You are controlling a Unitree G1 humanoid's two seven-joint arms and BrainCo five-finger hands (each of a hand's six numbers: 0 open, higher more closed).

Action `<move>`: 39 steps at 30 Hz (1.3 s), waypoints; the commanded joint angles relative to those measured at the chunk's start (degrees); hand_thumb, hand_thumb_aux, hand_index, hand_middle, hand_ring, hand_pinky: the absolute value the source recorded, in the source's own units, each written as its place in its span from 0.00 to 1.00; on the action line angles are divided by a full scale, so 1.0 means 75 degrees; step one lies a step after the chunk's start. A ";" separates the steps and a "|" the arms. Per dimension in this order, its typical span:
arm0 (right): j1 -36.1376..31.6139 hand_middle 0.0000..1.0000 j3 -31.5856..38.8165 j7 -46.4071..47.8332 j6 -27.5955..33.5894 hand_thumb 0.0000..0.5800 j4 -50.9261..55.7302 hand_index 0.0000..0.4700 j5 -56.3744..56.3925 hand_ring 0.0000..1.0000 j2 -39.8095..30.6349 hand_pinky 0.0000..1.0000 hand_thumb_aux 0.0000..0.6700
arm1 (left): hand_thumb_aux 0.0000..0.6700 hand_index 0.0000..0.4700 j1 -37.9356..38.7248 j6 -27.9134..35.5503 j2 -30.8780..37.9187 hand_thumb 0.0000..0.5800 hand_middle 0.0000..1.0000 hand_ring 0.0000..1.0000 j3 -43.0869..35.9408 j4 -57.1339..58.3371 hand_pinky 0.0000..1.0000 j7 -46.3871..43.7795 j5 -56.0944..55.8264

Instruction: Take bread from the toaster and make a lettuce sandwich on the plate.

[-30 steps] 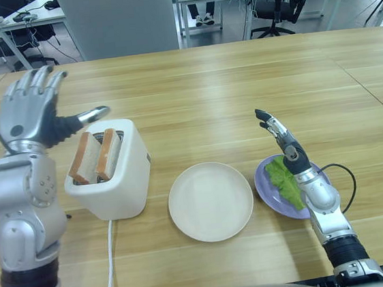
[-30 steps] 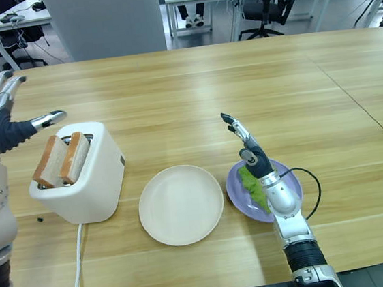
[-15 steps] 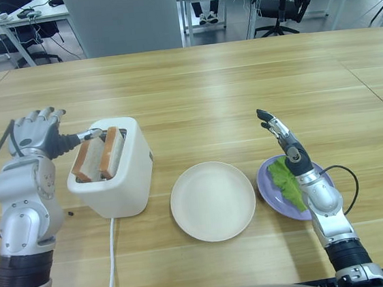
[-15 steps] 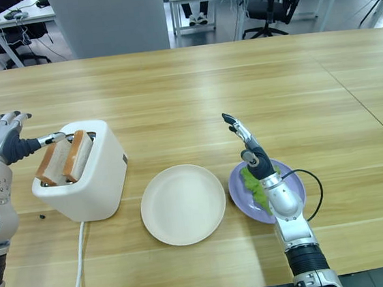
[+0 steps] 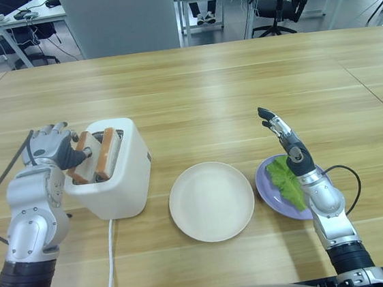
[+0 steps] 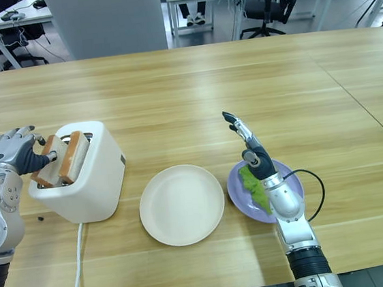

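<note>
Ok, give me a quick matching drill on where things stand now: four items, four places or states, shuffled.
Items:
1 left robot hand
2 right robot hand
3 lettuce
4 white plate

States:
A lying on the purple plate
B bare, beside the toaster
C at the left bread slice
D open, holding nothing

Pairs: 1-C, 2-D, 3-A, 4-B

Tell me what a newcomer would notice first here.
The white toaster stands at the left of the table, with the left hand at the outer bread slice of two. At centre sits a white plate; to its right the right hand hovers open-fingered over lettuce on a purple plate.
</note>
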 commanded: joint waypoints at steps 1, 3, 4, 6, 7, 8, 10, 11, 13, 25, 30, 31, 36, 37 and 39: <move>0.0083 0.00 -0.0048 0.0028 0.0151 0.00 -0.0148 0.00 0.0067 0.00 -0.0029 0.00 0.00 | 0.68 0.66 0.0105 0.0069 -0.0247 0.90 0.00 0.00 -0.0045 -0.0091 0.00 0.0014 -0.0303; 0.0088 0.00 -0.0043 0.0031 0.0167 0.00 -0.0164 0.00 0.0063 0.00 -0.0033 0.00 0.00 | 0.71 0.70 0.0074 0.0077 -0.0427 0.92 0.00 0.00 -0.0035 -0.0205 0.00 0.0106 -0.0506; 0.0089 0.00 -0.0042 0.0035 0.0172 0.00 -0.0169 0.00 0.0064 0.00 -0.0038 0.00 0.00 | 0.71 0.70 0.0066 0.0086 -0.0508 0.92 0.00 0.00 -0.0026 -0.0249 0.00 0.0152 -0.0597; 0.0084 0.00 -0.0042 0.0045 0.0182 0.00 -0.0174 0.00 0.0070 0.00 -0.0047 0.00 0.00 | 0.79 0.78 0.0071 0.0109 -0.0646 0.96 0.00 0.00 -0.0003 -0.0323 0.00 0.0228 -0.0748; 0.0082 0.00 -0.0044 0.0050 0.0188 0.00 -0.0176 0.00 0.0075 0.00 -0.0052 0.00 0.00 | 0.81 0.79 0.0075 0.0125 -0.0707 0.96 0.00 0.00 0.0018 -0.0358 0.00 0.0283 -0.0805; 0.0080 0.00 -0.0046 0.0050 0.0194 0.00 -0.0178 0.00 0.0073 0.00 -0.0056 0.00 0.00 | 0.98 0.96 0.0072 0.0142 -0.0763 1.00 0.00 0.00 0.0044 -0.0386 0.00 0.0341 -0.0863; 0.0067 0.00 -0.0060 0.0034 0.0200 0.00 -0.0181 0.00 0.0013 0.00 -0.0087 0.00 0.00 | 1.00 0.98 0.0027 0.0193 -0.0890 1.00 0.00 0.00 0.0156 -0.0465 0.00 0.0514 -0.0969; 0.0053 0.00 -0.0075 0.0007 0.0186 0.00 -0.0193 0.00 -0.0104 0.00 -0.0140 0.00 0.00 | 1.00 0.98 -0.0003 0.0223 -0.0944 1.00 0.00 0.00 0.0230 -0.0510 0.00 0.0633 -0.1002; 0.0023 0.00 -0.0151 -0.0132 0.0173 0.00 -0.0264 0.00 -0.0586 0.00 -0.0347 0.00 0.00 | 1.00 0.98 -0.0075 0.0251 -0.1041 1.00 0.25 0.25 0.0386 -0.0595 0.25 0.0859 -0.1107; -0.0071 0.00 0.0570 -0.2511 0.0843 0.00 0.1748 0.00 -0.6180 0.00 -0.3839 0.00 0.00 | 1.00 0.98 -0.0498 0.0064 -0.0971 1.00 1.00 1.00 0.1195 -0.1294 1.00 0.1791 -0.1554; -0.0059 0.00 0.1190 -0.3462 0.0875 0.00 0.2786 0.00 -0.6830 0.00 -0.4367 0.00 0.00 | 1.00 0.98 -0.0781 -0.0130 -0.0678 1.00 1.00 1.00 0.1530 -0.1501 1.00 0.1871 -0.1789; -0.0090 0.00 0.1335 -0.3647 0.0906 0.00 0.3016 0.00 -0.6969 0.00 -0.4436 0.00 0.00 | 1.00 0.98 -0.0902 -0.0219 -0.0650 1.00 1.00 1.00 0.1589 -0.1591 1.00 0.1889 -0.1924; -0.0249 0.00 0.1787 -0.4315 0.0875 0.00 0.3808 0.00 -0.7135 0.00 -0.4641 0.00 0.00 | 1.00 0.98 -0.1566 -0.0605 -0.0958 1.00 1.00 1.00 0.1531 -0.2260 1.00 0.1692 -0.3104; -0.0299 0.00 0.1885 -0.4436 0.0847 0.08 0.3950 0.04 -0.7147 0.00 -0.4659 0.00 0.04 | 1.00 0.98 -0.1692 -0.0601 -0.1101 1.00 1.00 1.00 0.1463 -0.2436 1.00 0.1610 -0.3387; -0.0410 0.00 0.2082 -0.4637 0.0797 0.43 0.4228 0.24 -0.7182 0.00 -0.4667 0.00 0.24 | 1.00 0.98 -0.1880 -0.0572 -0.1380 1.00 1.00 1.00 0.1274 -0.2744 1.00 0.1445 -0.3884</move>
